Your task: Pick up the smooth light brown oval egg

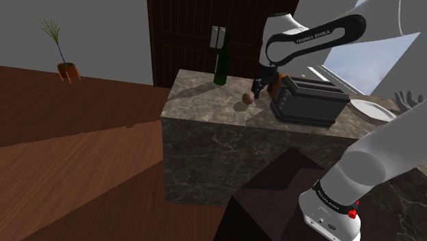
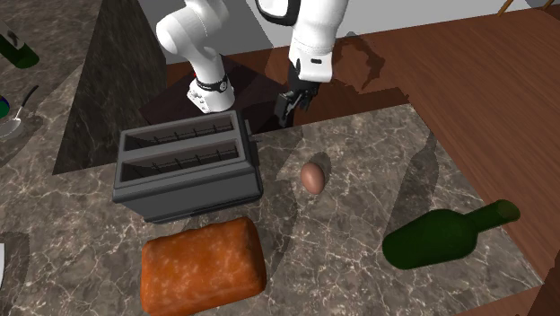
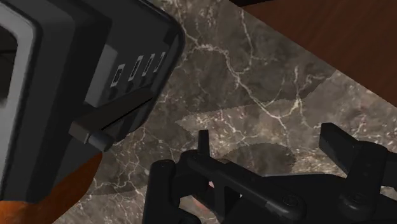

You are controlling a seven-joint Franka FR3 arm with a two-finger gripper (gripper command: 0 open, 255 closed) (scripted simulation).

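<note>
While the brown egg (image 2: pixel 312 176) sits on the worktop (image 2: pixel 359 224), the hand (image 2: pixel 285 108) hangs nearby.
Fingers (image 3: pixel 335 139) spread apart, gripping nothing, toaster (image 2: pixel 184 166) close by.

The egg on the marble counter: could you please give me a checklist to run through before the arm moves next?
1. Egg lies free on the counter, nothing touching it: ok.
2. Gripper fingers apart: ok.
3. Gripper above the egg: not ok; it hangs beside the toaster, with the egg apart from it.
4. Room between the gripper and the toaster lever: ok.
5. Bottle stands clear of the egg: ok.
</note>
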